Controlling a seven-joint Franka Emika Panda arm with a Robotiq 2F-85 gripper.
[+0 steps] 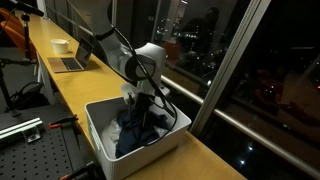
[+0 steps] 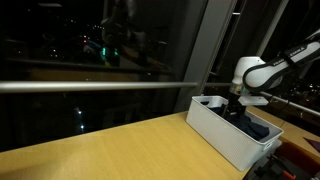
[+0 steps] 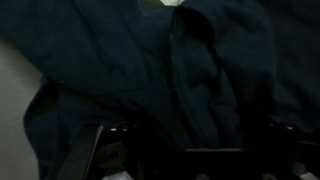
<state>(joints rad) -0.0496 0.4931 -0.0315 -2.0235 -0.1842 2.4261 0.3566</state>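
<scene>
Cloth [image 1: 133, 132] of a dark blue lies bunched inside a white bin [image 1: 104, 142], and the tool [image 1: 143, 103] hangs right over it, lowered between the bin's walls. The bin stands on a long wooden counter [image 1: 82, 88] that runs along a window [image 1: 235, 60] with night lights behind the glass. In both exterior views the arm bends down from above and its pale wrist sits just over the bin's rim.

In an exterior view the bin [image 2: 222, 135] is partway along the counter, with the cloth [image 2: 254, 127] showing as a dark heap below its rim and the tool [image 2: 236, 106] directly above that heap.

In the wrist view the cloth [image 3: 150, 70] fills almost the whole picture, creased and folded, with a seam running down its middle. The tool [image 3: 187, 138] is released: its two dark fingers [image 3: 97, 150] stand wide apart at the bottom edge, one on each side, and the cloth lies between them without being pinched. Whether the fingertips touch the fabric I cannot tell, since the picture is dim and blurred there. A pale strip of the bin's wall shows at the left edge.

Farther along the counter, well apart from the bin, sit an open laptop [image 1: 72, 60] and a small white cup [image 1: 60, 45].
</scene>
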